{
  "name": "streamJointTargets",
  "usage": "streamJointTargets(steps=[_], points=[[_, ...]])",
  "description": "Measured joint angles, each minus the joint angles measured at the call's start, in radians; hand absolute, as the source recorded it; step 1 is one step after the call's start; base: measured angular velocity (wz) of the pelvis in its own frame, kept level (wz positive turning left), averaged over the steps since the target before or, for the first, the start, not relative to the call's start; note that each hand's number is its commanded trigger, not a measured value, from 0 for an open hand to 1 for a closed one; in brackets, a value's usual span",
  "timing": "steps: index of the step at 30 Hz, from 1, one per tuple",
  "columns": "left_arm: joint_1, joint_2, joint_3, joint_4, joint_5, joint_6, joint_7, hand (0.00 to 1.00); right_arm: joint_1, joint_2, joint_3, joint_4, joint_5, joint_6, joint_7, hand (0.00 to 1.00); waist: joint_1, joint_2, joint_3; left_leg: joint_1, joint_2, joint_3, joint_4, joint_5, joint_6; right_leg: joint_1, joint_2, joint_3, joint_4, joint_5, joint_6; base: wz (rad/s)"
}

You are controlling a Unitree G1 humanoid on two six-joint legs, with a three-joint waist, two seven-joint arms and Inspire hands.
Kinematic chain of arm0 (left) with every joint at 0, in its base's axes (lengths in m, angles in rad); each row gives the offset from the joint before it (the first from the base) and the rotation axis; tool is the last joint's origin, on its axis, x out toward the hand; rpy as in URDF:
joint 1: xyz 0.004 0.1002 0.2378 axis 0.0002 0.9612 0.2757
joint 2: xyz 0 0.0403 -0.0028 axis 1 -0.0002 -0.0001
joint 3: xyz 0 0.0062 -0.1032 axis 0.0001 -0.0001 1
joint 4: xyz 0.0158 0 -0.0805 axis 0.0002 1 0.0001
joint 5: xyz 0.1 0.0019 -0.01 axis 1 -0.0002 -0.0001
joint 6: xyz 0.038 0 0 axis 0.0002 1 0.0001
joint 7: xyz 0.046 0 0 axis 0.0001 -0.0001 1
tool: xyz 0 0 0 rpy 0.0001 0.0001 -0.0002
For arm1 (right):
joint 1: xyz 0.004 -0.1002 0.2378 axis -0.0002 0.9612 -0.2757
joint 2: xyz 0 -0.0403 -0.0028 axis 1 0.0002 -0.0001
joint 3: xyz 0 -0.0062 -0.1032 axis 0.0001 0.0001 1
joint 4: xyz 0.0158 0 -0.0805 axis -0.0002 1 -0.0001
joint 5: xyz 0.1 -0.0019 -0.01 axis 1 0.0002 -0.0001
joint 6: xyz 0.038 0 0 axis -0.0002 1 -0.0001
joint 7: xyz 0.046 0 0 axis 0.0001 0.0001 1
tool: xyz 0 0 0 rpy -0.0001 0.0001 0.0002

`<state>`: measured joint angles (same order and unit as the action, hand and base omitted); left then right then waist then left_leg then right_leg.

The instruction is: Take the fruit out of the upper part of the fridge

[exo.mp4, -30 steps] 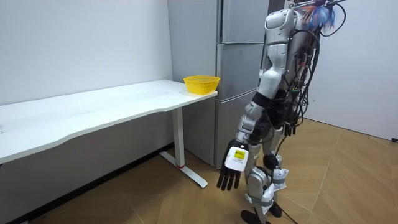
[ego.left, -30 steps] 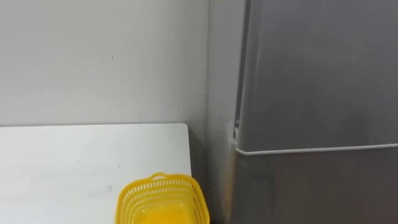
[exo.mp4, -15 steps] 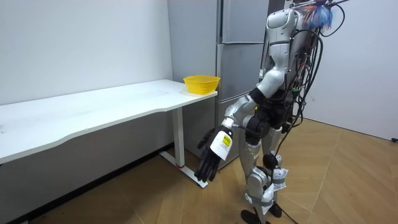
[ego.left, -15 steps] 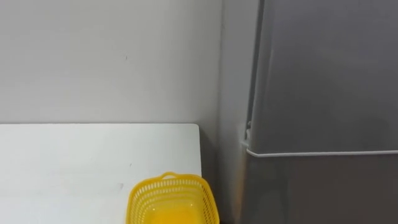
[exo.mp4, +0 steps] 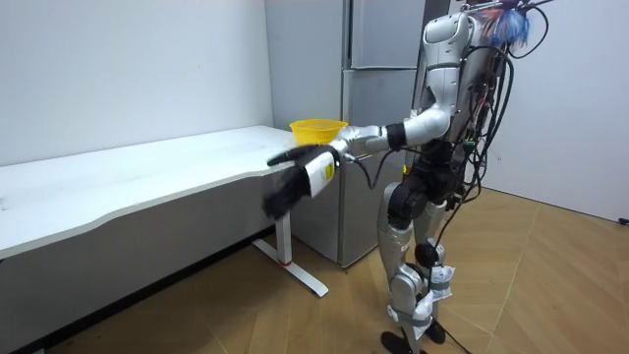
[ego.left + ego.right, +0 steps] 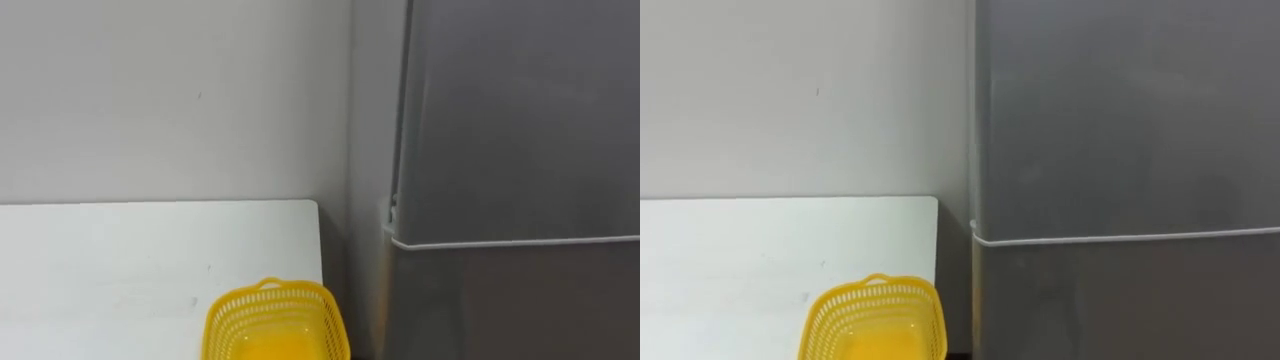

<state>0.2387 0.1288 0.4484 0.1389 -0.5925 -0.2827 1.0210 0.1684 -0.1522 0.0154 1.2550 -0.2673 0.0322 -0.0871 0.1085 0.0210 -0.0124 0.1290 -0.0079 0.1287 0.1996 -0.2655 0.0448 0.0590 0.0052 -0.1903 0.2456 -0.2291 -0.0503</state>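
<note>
We found the robot standing close before the fridge (image 5: 369, 108), with the white table (image 6: 120, 260) running off to its left along the wall. The upper door (image 6: 520, 120) was fully shut, its bottom edge meeting the lower door (image 6: 520, 300) along a thin pale seam. We therefore judged that whatever was to be retrieved lay behind the upper door, hidden, and we could not tell what it was. The left hand (image 5: 290, 185) was stretched out at about table height, near the table's front edge. It lay to the room view's left of the yellow basket (image 6: 275, 325), which stood at the table's end just beside the fridge. The hand was blurred; as far as we could read it, its fingers hung loosely extended and held nothing. The governing relation was as follows: the upper door lay to the robot's right of this hand and well above it, and the door's long axis ran upright. A dark vertical gap marked the door's left edge, the edge nearer the left hand; we could not tell whether that edge carried the hinge or the grip. We judged the task barely begun: opening came first, retrieval after.
</note>
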Motion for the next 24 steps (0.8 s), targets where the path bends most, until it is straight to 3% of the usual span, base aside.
streamJointTargets(steps=[5,9,12,15,19,24], points=[[-0.001,0.018,0.022,-0.197,0.002,0.0,-0.018,0.0,0.003,0.002,0.0,0.002,-0.001,0.0,0.015,0.0,-0.002,0.001,0.0022,-0.011,-0.002,-0.004,-0.001,0.001,0.002,-0.009,-0.001,0.002,-0.001,0.0,0.001,0.02],[-0.004,0.04,0.022,-0.342,0.021,0.001,-0.09,0.0,0.011,0.002,-0.021,-0.005,-0.019,0.001,0.034,0.0,-0.01,0.004,0.0054,-0.016,-0.005,-0.023,0.0,0.001,0.002,-0.008,-0.002,-0.005,-0.009,-0.001,0.003,0.07],[-0.005,0.049,0.021,-0.44,0.042,0.005,-0.165,0.0,0.0,0.002,-0.023,-0.001,-0.02,0.003,0.051,0.0,-0.027,0.008,0.0128,-0.016,-0.005,-0.026,0.0,0.001,0.002,-0.005,-0.002,-0.007,-0.013,-0.001,0.003,0.02],[-0.018,0.05,0.018,-0.525,0.078,0.04,-0.24,0.0,-0.011,0.005,-0.039,0.018,-0.037,0.004,0.059,0.0,-0.043,0.017,0.0203,-0.017,-0.005,-0.026,0.001,0.001,0.002,-0.003,-0.001,-0.006,-0.02,-0.001,0.004,0.0],[-0.104,0.062,-0.017,-0.602,0.194,0.055,-0.36,0.0,-0.008,0.003,-0.038,0.036,-0.045,0.01,0.09,0.0,-0.05,0.014,0.0221,-0.016,-0.005,-0.025,0.002,0.002,0.002,-0.001,0.0,-0.005,-0.024,-0.001,0.004,0.0],[-0.162,0.063,-0.068,-0.674,0.217,0.089,-0.506,0.0,-0.009,0.001,-0.038,0.034,-0.071,0.012,0.131,0.0,-0.073,0.008,0.0226,-0.022,-0.005,-0.022,0.002,0.002,0.002,-0.006,0.0,0.0,-0.026,0.0,0.005,0.0]])
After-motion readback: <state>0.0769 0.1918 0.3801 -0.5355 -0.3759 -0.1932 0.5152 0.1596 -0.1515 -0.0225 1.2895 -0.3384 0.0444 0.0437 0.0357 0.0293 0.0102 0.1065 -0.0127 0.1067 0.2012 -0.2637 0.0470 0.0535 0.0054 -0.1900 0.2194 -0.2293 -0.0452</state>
